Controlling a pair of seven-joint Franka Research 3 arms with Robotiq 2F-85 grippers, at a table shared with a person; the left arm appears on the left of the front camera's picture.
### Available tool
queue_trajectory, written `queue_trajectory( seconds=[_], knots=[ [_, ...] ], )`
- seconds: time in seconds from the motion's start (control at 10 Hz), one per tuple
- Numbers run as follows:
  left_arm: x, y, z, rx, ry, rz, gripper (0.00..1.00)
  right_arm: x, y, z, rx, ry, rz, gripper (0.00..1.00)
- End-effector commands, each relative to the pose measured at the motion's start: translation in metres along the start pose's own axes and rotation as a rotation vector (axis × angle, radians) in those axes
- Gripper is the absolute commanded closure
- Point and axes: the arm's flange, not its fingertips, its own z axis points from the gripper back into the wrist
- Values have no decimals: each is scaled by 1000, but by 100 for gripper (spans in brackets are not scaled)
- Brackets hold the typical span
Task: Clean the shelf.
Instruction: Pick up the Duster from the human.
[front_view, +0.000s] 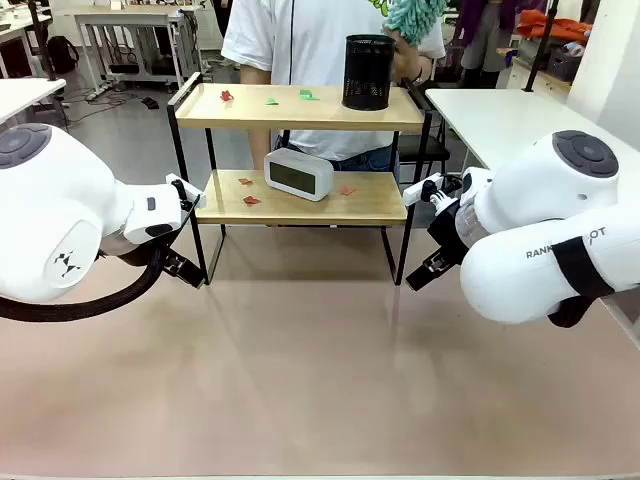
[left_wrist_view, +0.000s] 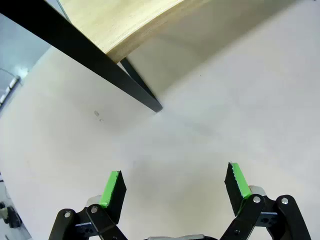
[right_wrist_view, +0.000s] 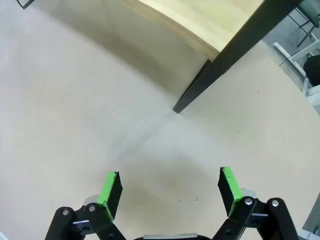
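Both spread empty: left claw (left_wrist_view: 175, 175), right claw (right_wrist_view: 170, 175); the shelf (front_view: 320, 118) stands upright, long axis left-right.

On the shelf (front_view: 250, 108), a cup (front_view: 367, 72) stands at the top board's right end. A clock (front_view: 298, 173) sits on the lower board. A person (front_view: 290, 40) stands behind the shelf.

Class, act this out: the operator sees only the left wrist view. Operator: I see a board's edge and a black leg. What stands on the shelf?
Observer: A black mesh cup on the shelf's top board, a white clock on the lower one.
Operator: Anything to clean?
Observer: Red and green paper scraps lie on the boards.
Operator: And the right end effector?
Observer: Open and empty, beside the shelf's right leg.
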Motion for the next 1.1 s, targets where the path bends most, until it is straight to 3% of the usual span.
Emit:
queue_trajectory(
  seconds=[0.0,0.8,0.9,1.0],
  knots=[
    [0,0,0,0,0,0,0,0,0,0,0,0,0,0],
    [0,0,0,0,0,0,0,0,0,0,0,0,1,0],
    [0,0,0,0,0,0,0,9,-5,21,-10,80,72,0],
    [-1,8,53,-179,-41,-26,0,9,-17,68,112,110,62,0]
  ],
)
